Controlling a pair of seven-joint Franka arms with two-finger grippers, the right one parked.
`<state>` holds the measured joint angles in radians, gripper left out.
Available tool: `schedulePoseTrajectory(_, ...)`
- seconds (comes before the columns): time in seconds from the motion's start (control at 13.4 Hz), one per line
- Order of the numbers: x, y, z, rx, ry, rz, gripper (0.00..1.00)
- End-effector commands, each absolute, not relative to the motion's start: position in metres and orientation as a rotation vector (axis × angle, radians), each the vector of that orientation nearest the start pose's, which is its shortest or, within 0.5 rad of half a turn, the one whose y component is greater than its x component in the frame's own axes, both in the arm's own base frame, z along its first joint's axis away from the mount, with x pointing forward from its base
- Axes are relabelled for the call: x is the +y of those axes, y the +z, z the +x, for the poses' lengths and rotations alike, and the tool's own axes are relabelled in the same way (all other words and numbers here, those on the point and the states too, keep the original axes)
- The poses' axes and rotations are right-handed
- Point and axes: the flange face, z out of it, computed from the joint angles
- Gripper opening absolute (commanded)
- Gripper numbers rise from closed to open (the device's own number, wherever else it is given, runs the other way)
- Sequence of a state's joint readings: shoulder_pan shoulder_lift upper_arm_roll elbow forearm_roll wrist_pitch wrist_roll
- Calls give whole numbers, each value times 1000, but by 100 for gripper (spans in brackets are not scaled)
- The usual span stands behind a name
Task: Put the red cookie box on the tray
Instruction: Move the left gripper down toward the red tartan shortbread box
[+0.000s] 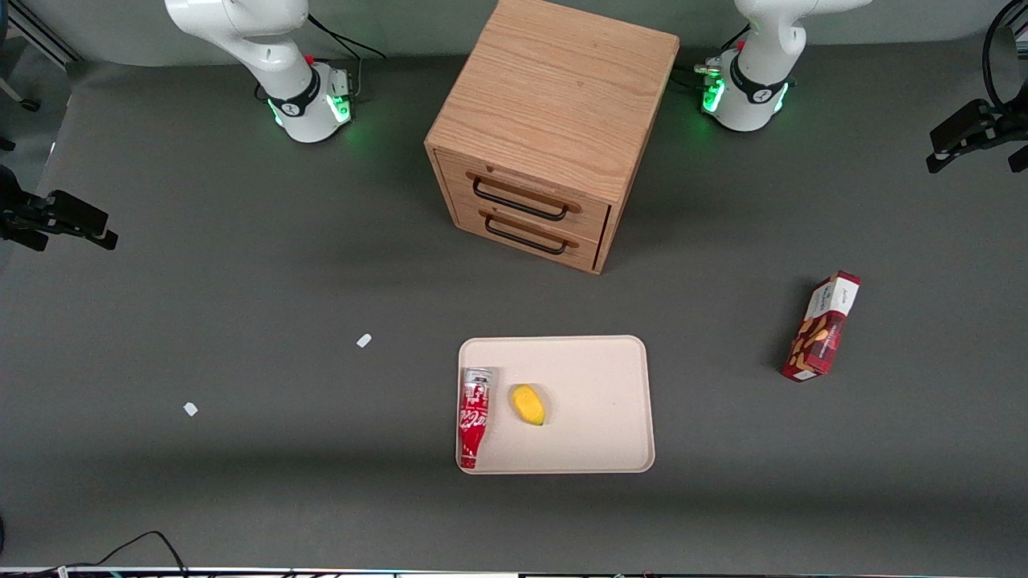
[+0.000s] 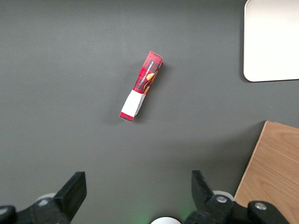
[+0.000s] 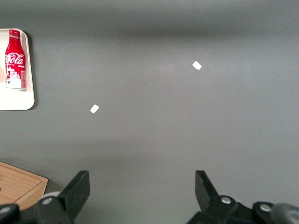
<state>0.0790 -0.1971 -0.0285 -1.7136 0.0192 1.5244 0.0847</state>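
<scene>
Red cookie box (image 1: 822, 326) lies off tray (image 1: 610, 449), toward working arm's end, long axis diagonal, white end farther from front cam. Gripper (image 2: 138, 196) spread wide, empty, high above box; only wrist cam shows it.

Grey table (image 1: 241, 321) — holding tray (image 1: 610, 449), red cookie box (image 1: 821, 327), wooden drawer cabinet (image 1: 554, 120).

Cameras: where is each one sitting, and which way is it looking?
Front view: high up, facing both arms' bases, the drawer cabinet, the tray and the red cookie box.
Left wrist view: on the working arm, looking down past its open end effector, which hangs above the table short of the box.
Right wrist view: on the parked arm, looking down at the table.
All three show the tray.
</scene>
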Motion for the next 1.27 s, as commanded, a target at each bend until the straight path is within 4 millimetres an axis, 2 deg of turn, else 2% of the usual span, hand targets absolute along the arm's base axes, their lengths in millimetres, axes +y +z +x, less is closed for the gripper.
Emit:
schedulePoseTrajectory(0.0,25,658,488,40,12,-3116,100)
schedulePoseTrajectory(0.22,26,649,493,45,29,-3117,100)
schedulePoseTrajectory(0.37,24,627,506,82,82,-3118,100)
schedulePoseTrajectory(0.52,27,598,524,331,117,-3098,100)
schedulePoseTrajectory(0.67,31,560,541,455,122,-3073,100)
schedulePoseTrajectory(0.82,33,508,557,494,200,-3027,100)
schedulePoseTrajectory(1.2,35,385,580,656,104,-2974,100)
